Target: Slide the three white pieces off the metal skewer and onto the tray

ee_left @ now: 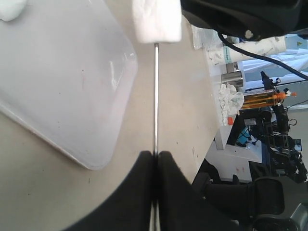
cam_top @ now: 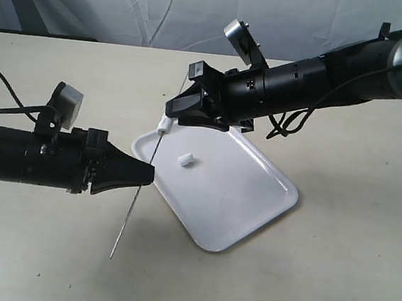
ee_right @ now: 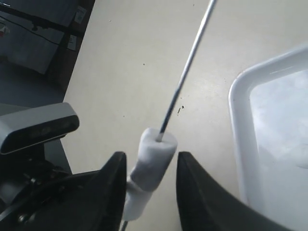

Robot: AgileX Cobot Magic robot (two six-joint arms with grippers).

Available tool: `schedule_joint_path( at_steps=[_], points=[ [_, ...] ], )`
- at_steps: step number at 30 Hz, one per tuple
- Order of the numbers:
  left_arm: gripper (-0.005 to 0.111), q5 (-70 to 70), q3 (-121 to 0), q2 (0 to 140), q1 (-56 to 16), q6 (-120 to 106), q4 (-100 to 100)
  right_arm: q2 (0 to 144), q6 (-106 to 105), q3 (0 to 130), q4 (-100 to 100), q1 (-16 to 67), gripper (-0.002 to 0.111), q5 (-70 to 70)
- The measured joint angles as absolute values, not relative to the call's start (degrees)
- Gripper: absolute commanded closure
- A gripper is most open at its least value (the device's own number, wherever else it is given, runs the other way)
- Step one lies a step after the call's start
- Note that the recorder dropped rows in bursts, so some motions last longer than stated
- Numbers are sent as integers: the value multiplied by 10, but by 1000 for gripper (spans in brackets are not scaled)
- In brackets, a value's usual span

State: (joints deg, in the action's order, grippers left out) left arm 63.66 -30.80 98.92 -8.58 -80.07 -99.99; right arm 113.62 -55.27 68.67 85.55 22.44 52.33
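My left gripper [cam_top: 147, 173] is pressed together on the metal skewer [cam_top: 131, 213], holding it tilted beside the tray's [cam_top: 253, 198] left corner. Two white pieces [ee_right: 155, 150] sit threaded on the rod higher up. My right gripper [cam_top: 170, 113] is spread to either side of them, with a gap showing on one side. The third white piece [cam_top: 184, 159] lies loose on the tray

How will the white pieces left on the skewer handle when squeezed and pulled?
Probably soft: the two skewered pieces look spongy and sit crooked, so jaws may squash them. Likely light: the thin skewer shows no sag. Round-sided, so they may roll once on the tray.
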Motion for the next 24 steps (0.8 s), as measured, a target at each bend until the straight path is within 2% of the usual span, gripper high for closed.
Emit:
schedule_joint_path(
  at_steps=[1, 3, 24],
  points=[
    [107, 637, -308, 989, -86, -801, -1000, 1136, -553, 687, 855, 224, 88, 523],
    [107, 637, -308, 989, -86, -801, -1000, 1136, -553, 687, 855, 224, 91, 523],
    [107, 632, -308, 989, -86, -797, -1010, 1136, -561, 699, 855, 226, 91, 471]
  ],
)
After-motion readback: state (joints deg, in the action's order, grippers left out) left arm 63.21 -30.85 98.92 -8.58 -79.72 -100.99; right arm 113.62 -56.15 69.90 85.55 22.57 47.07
